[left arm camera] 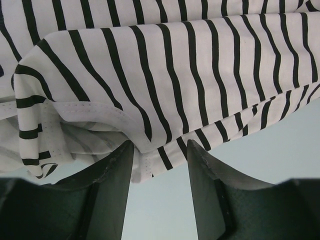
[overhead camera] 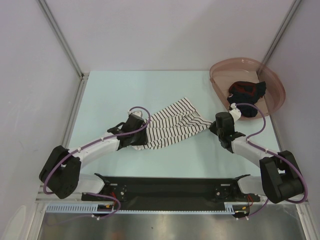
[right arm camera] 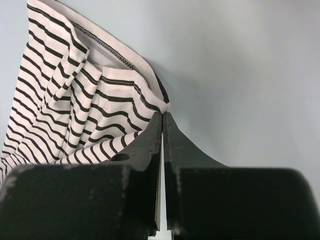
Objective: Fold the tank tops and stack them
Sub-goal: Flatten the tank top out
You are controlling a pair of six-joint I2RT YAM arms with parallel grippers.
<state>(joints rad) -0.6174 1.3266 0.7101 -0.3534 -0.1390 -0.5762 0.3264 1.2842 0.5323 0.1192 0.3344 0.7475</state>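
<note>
**Clamped at one corner, straddled at the hem**

Shows striped tank top rumpled on table between arms. Finds right gripper pressed together on its corner, left gripper apart, astride the hem. Leaves dark tank top bunched in pink basin, shape hard to make out.

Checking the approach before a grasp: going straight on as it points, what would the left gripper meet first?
The striped tank top: its hemmed edge lies right at the left gripper's open fingertips, seemingly just between them, so cloth comes first, almost at once.
</note>
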